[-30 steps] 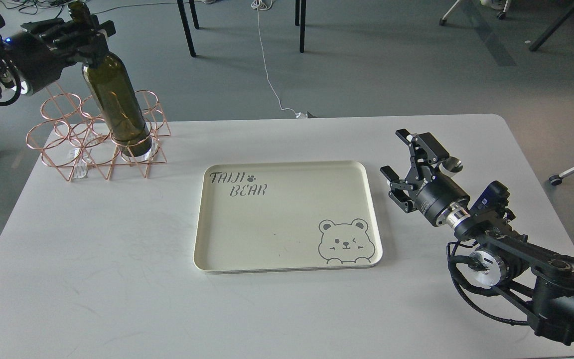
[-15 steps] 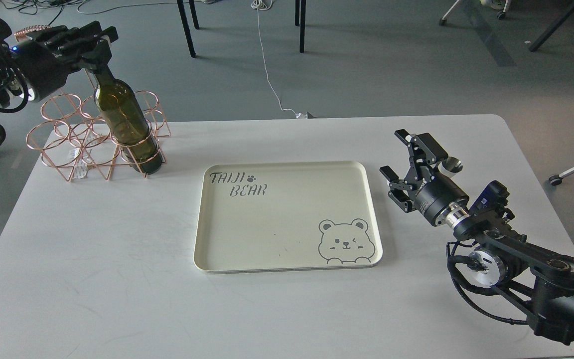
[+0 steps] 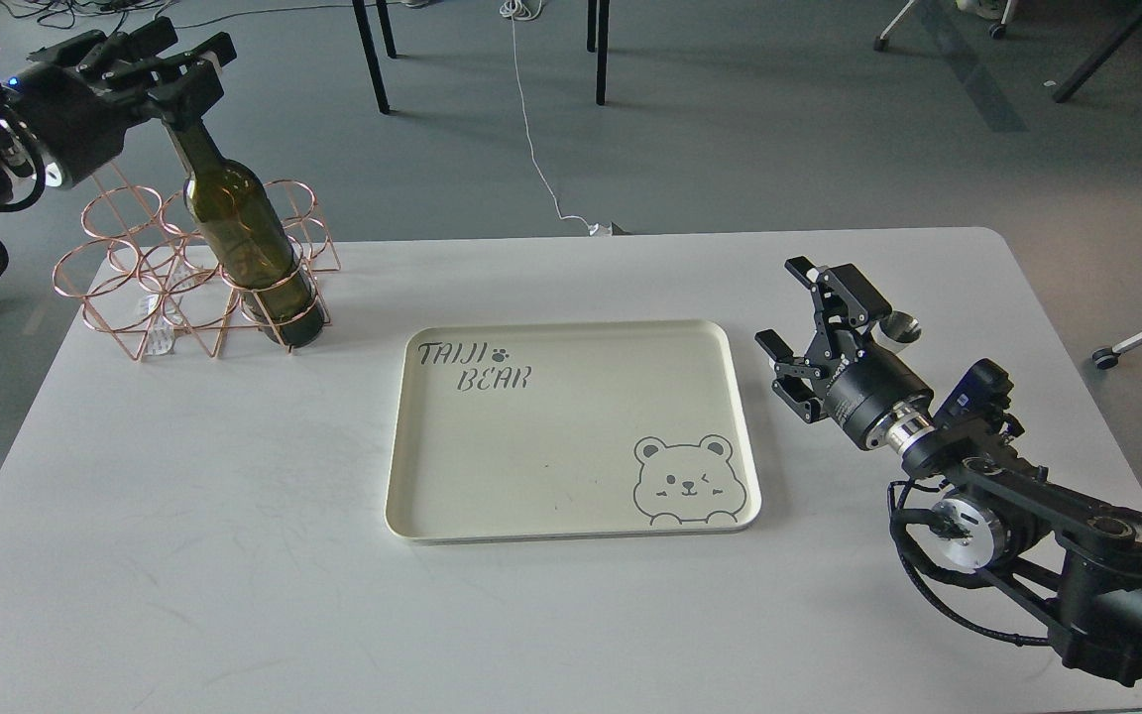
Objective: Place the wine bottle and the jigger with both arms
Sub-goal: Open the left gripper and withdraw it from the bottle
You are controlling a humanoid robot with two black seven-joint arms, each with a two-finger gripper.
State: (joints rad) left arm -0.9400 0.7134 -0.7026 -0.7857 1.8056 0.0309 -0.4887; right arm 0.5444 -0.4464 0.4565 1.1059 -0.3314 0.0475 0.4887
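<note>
The wine bottle (image 3: 239,223), dark olive green, stands tilted in the front right ring of a copper wire rack (image 3: 135,288) at the table's far left. My left gripper (image 3: 179,79) is open around the top of its neck, which it hides. My right gripper (image 3: 791,305) is open and empty, just right of the tray. The silver jigger (image 3: 898,325) stands on the table just behind that gripper's upper finger, partly hidden by it.
A cream tray (image 3: 571,526) with a bear drawing and "TAIJI BEAR" lettering lies at the table's middle, with nothing in it. The rack's other rings hold nothing. Chair and table legs and a white cable are on the floor beyond the table.
The left gripper opened and let go of the bottle; its base now sits in the rack ring on the table. The right arm has not moved.
</note>
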